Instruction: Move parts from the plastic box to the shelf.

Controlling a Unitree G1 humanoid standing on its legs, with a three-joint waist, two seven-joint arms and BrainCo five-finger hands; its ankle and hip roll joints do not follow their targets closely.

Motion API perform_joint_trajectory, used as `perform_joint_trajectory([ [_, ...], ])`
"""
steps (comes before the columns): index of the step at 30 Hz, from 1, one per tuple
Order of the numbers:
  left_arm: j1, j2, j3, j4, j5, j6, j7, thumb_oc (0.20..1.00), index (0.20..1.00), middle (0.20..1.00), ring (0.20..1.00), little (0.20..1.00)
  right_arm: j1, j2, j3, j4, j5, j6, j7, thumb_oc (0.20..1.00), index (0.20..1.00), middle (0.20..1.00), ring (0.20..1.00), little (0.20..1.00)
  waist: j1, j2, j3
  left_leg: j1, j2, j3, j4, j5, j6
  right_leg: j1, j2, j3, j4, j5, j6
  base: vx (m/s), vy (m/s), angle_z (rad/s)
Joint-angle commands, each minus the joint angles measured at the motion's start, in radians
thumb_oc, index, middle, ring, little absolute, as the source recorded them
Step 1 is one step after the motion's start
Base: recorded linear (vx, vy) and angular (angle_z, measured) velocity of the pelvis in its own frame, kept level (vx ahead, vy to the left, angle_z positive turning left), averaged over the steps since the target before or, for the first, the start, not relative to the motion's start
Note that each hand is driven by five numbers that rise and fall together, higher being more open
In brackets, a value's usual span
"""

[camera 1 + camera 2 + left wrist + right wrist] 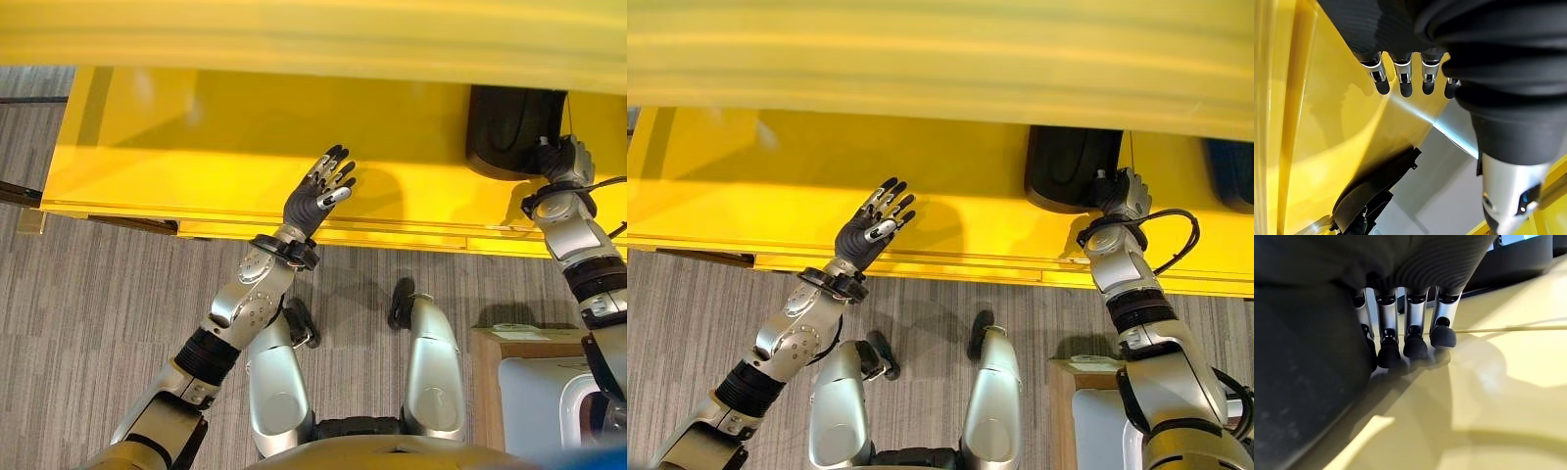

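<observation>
One black part (1070, 166) sits on the yellow shelf (745, 186), the right hand (1122, 193) pressed against its near side, fingers (1413, 340) lowered to the shelf surface; whether they grip it cannot be told. A second dark part (1232, 174) lies farther right. The left hand (321, 188) hovers over the shelf, fingers spread and empty.

A humanoid robot's silver-grey arms, banded with black joint rings, end in dark ribbed covers. The left hand (321, 191) and right hand (1122, 196) carry silver fingers (1412, 328) capped with rounded dark tips.
</observation>
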Motion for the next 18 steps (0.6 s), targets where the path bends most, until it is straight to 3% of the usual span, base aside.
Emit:
perform_joint_trajectory([
  [1, 0.034, -0.023, -0.006, -0.106, 0.003, -0.017, -0.022, 1.0, 1.0, 1.0, 1.0, 1.0, -0.05, -0.026, 0.037, 0.059, -0.039, 0.0, 0.016, 0.2, 0.2, 0.2, 0.2, 0.2, 0.024, 0.016, -0.016, 0.045, -0.029, -0.026, -0.119, 0.057, -0.023, 0.043, -0.004, -0.033, 0.161, -0.152, 0.022, 0.0, 0.0, 0.0],
  [18, 0.034, -0.012, -0.015, -0.095, -0.017, -0.029, -0.033, 1.0, 1.0, 1.0, 1.0, 1.0, -0.144, -0.045, 0.121, 0.09, -0.167, -0.004, 0.048, 0.2, 0.2, 0.2, 0.2, 0.2, 0.038, 0.029, -0.016, 0.041, -0.031, -0.033, -0.116, 0.06, -0.028, 0.04, -0.019, -0.042, 0.164, -0.149, 0.025, 0.0, 0.0, 0.0],
])
